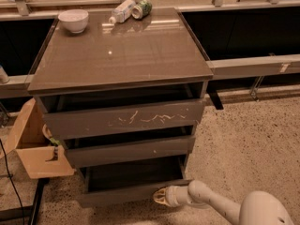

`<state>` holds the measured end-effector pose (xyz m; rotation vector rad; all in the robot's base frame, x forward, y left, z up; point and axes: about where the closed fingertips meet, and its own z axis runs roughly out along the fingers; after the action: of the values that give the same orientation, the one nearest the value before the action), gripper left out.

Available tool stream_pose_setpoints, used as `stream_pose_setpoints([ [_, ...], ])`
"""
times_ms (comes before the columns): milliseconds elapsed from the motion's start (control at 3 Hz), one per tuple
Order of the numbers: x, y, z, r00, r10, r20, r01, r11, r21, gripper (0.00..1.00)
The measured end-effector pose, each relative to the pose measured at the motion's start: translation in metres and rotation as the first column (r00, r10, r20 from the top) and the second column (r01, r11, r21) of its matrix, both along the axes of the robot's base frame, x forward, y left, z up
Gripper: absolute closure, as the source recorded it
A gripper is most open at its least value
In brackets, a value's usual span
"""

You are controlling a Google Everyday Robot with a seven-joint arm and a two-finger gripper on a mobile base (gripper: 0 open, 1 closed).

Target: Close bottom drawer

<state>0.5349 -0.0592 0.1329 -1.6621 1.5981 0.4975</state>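
While the bottom drawer (117,195) stands pulled out toward the near side, its dark, shallow interior is exposed above the plain flat front. It is found lowest in the grey-brown cabinet (122,55), under two other drawer fronts.

- Gripper (159,197): seen low in the scene, right of centre, at the right end of the bottom drawer's front. Its pale tip is pointed left and lies just beside the front's near face; whether contact is made cannot be told. Whether the gripper is released or clenched cannot be told either.
- Arm (220,204): a white, rounded arm is seen reaching in from the lower right corner, held low over the speckled floor (253,135).
- Top drawer (124,119): the widest front, marked with pale scratches near its middle. A dark gap is seen between it and the cabinet top.
- Middle drawer (129,151): a narrower front, set between the scratched one and the bottom drawer, with a dark gap above it too.
- Cabinet top: glossy and reflective. A white bowl (73,20) is placed upright at the far left corner. A plastic bottle (122,11) and a green can (142,8) are laid on their sides at the far edge, just beside each other.
- Cardboard box (35,149): an open box is seen on the floor at the left, close against the cabinet's side.
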Motion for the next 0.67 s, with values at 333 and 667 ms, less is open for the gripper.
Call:
stream_pose_setpoints([
  [333, 0.011, 0.0027, -0.0029, 0.9997, -0.018, 0.016, 0.019, 1.0, -0.009, 1.0],
  [667, 0.011, 0.0027, -0.0029, 0.9997, -0.018, 0.016, 0.019, 1.0, -0.009, 0.73],
])
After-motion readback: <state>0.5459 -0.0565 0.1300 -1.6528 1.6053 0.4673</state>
